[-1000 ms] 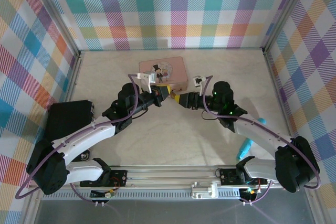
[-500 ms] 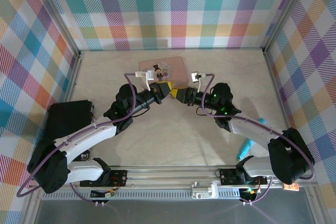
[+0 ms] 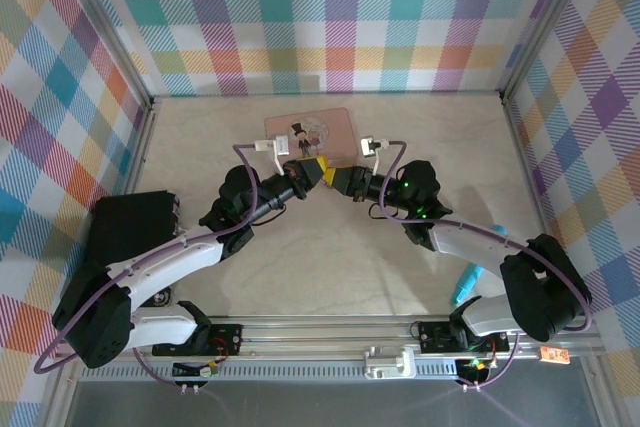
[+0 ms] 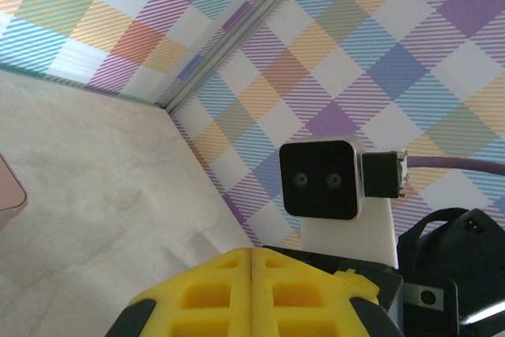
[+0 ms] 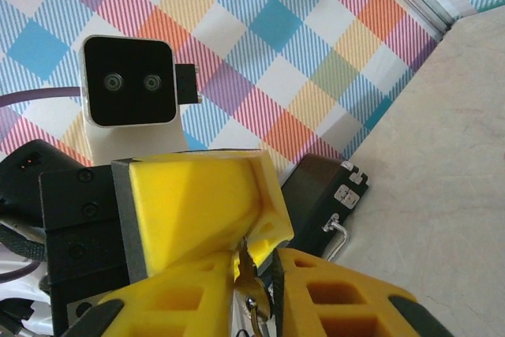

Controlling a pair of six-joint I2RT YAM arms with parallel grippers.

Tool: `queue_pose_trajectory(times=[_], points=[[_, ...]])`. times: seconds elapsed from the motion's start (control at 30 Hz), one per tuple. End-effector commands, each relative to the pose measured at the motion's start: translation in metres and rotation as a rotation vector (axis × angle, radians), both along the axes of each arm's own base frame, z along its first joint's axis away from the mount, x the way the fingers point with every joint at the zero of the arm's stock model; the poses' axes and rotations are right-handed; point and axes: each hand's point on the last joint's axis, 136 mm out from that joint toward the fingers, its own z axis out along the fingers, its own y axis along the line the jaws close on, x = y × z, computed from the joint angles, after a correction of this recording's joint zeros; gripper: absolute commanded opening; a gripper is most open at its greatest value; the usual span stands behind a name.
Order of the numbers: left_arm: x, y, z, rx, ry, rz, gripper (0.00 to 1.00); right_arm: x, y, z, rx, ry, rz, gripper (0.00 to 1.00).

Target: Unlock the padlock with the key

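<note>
Left gripper (image 4: pixel 251 282) is shut (contents unseen); right gripper (image 5: pixel 257 296) has jaws narrowly apart around the likely key (image 5: pixel 248 276), grip uncertain, and should close gently, tips aligned.

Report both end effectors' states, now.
Left end effector: closed; any held object cannot be told.
Right end effector: slightly apart around a small metal piece; grip cannot be told.

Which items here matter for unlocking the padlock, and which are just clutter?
Job in hand:
- left gripper
- right gripper
- small metal piece between their fingertips; whether it is the key or the padlock, can't tell

Lying about:
- pink tin
- black box
- blue object
</note>
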Motion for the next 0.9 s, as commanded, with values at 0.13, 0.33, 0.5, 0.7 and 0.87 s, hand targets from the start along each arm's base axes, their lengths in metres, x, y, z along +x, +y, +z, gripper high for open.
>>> queue_pose_trajectory(times=[0.13, 0.33, 0.5, 0.7, 0.87], points=[[-0.0029, 0.0014, 0.0139, -0.093, -0.029, 0.013, 0.00, -0.0025, 0.0003, 0.0045, 0.082, 0.007, 0.018, 0.23], [0.0010, 0.0045, 0.0171, -0.142, -0.026, 0.035, 0.00, -0.0020, -0.0004, 0.0045, 0.128, 0.020, 0.020, 0.24], [0.0008, 0.0053, 0.0150, -0.135, -0.021, 0.040, 0.00, -0.0006, 0.0004, 0.0065, 0.128, 0.012, 0.019, 0.14], [0.0008, 0.0050, 0.0152, -0.144, -0.013, 0.036, 0.00, 0.0019, 0.0000, 0.0053, 0.129, 0.004, 0.005, 0.01], [-0.0006, 0.0069, 0.0145, -0.141, -0.004, 0.040, 0.12, 0.0020, -0.0006, 0.0020, 0.114, -0.023, -0.007, 0.00]])
